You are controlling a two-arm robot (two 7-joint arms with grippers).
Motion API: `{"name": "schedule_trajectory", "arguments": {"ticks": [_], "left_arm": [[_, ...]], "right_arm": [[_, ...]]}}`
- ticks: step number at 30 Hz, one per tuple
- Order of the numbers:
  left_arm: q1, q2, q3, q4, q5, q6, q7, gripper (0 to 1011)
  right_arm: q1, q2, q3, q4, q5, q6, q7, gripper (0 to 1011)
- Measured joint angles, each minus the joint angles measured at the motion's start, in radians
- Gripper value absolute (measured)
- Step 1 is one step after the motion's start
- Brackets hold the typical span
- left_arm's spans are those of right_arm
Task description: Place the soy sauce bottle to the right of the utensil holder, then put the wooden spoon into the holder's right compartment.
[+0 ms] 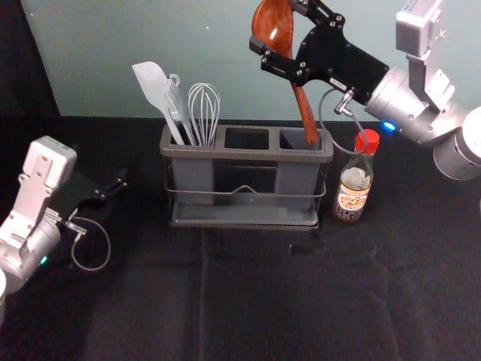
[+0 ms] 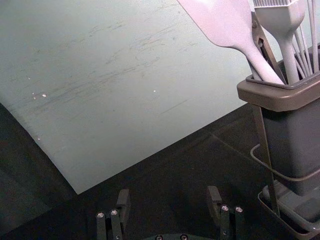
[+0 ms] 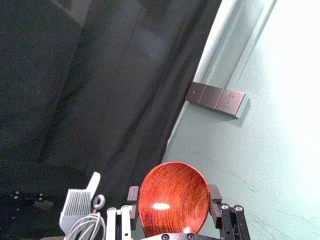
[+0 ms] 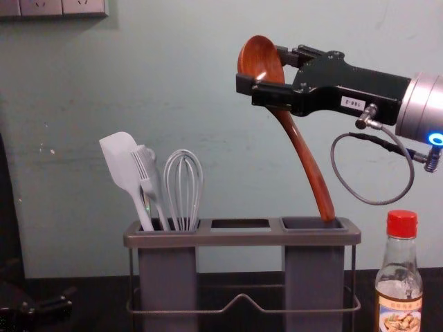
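The right gripper [image 1: 276, 26] is up over the right side of the gray plastic holder [image 1: 225, 153], pinching the bowl of the shiny red-brown wooden spoon [image 1: 304, 105]. The spoon leans, and its thin end looks just inside the right hole, but how deep is hard to tell. The clear glass soy sauce bottle with a red cap [image 1: 353, 188] stands right of the holder. The left gripper [image 1: 116, 184] is left of it, fingers spread.
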Motion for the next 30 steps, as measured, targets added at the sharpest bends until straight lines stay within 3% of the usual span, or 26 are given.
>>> {"name": "schedule_trajectory", "arguments": {"ticks": [10, 30], "left_arm": [[0.000, 0.000, 0.000, 0.000, 0.000, 0.000, 0.000, 1005], [0.000, 0.000, 0.000, 0.000, 0.000, 0.000, 0.000, 1005]], "right_arm": [[0.018, -0.020, -0.007, 0.065, 0.003, -0.026, 0.019, 837], [0.001, -0.024, -0.019, 0.083, 0.005, -0.026, 0.030, 838]]}}
